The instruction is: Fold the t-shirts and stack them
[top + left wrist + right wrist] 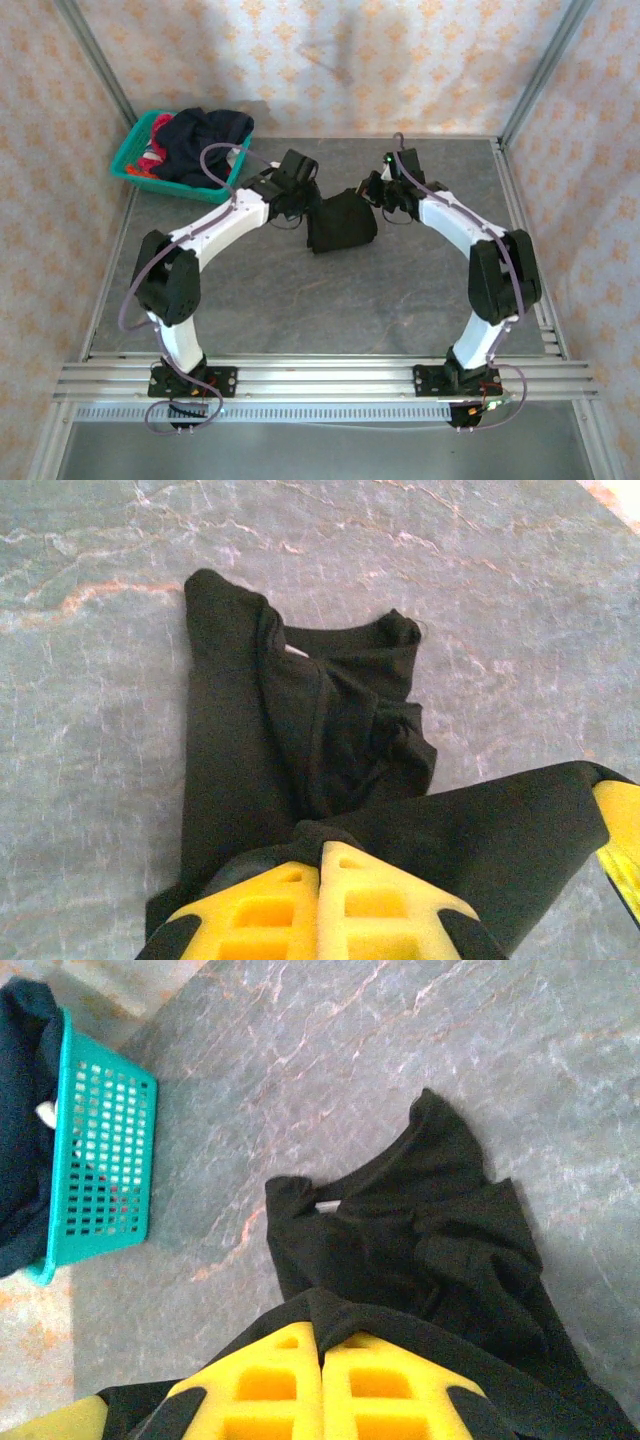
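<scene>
A black t-shirt (342, 222) hangs bunched between my two grippers above the middle of the table. My left gripper (300, 208) holds its left edge and my right gripper (378, 200) its right edge. In the left wrist view the yellow fingers (265, 910) are shut on a fold of the black t-shirt (300, 740), the rest draping down to the table. In the right wrist view the yellow fingers (390, 1400) pinch the black t-shirt (440, 1250) the same way; a small white tag (328, 1205) shows at the collar. More t-shirts (200, 140), dark navy and red-pink, lie heaped in the basket.
A teal plastic basket (132, 160) stands at the back left corner of the grey table (330, 310); it also appears in the right wrist view (100, 1150). Metal frame rails run along the table's edges, and patterned walls enclose the workspace.
</scene>
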`<state>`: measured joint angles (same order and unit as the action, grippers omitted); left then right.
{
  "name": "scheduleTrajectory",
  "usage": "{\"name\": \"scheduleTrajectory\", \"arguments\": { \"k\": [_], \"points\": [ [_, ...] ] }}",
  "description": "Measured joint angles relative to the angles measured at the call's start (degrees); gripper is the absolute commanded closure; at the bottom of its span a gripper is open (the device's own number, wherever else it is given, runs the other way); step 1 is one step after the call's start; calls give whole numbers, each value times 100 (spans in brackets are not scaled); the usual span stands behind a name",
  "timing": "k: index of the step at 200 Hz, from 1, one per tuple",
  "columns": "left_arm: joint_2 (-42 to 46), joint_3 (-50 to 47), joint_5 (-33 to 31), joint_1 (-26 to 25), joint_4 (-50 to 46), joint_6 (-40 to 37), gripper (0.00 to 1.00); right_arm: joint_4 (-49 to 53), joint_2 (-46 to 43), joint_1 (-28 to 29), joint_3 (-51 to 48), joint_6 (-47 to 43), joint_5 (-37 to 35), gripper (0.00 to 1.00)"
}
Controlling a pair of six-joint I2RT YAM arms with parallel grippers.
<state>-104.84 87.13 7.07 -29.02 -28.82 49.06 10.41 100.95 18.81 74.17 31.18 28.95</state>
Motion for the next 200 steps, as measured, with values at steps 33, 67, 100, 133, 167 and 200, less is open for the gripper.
{"name": "scheduleTrajectory", "arguments": {
  "k": [33, 67, 100, 133, 167, 200],
  "points": [
    [-503, 420, 0, 247, 0, -133, 100, -350, 623, -166, 431, -2, 59, 100],
    [-916, 785, -4, 442, -11, -282, 100, -890, 1130, -216, 695, -44, 74, 100],
    [-1207, 1069, -31, 562, -11, -407, 100, -1589, 1635, -214, 916, -33, 116, 100],
    [-1541, 1342, -122, 680, -9, -485, 100, -2385, 2326, -214, 1257, 83, 131, 100],
    [-2155, 1825, -173, 837, -13, -557, 100, -2568, 3119, -214, 1956, 203, 160, 77],
    [-2509, 1971, -240, 905, -70, -542, 79, -2553, 3265, -216, 2076, 203, 170, 45]
  ]
}}
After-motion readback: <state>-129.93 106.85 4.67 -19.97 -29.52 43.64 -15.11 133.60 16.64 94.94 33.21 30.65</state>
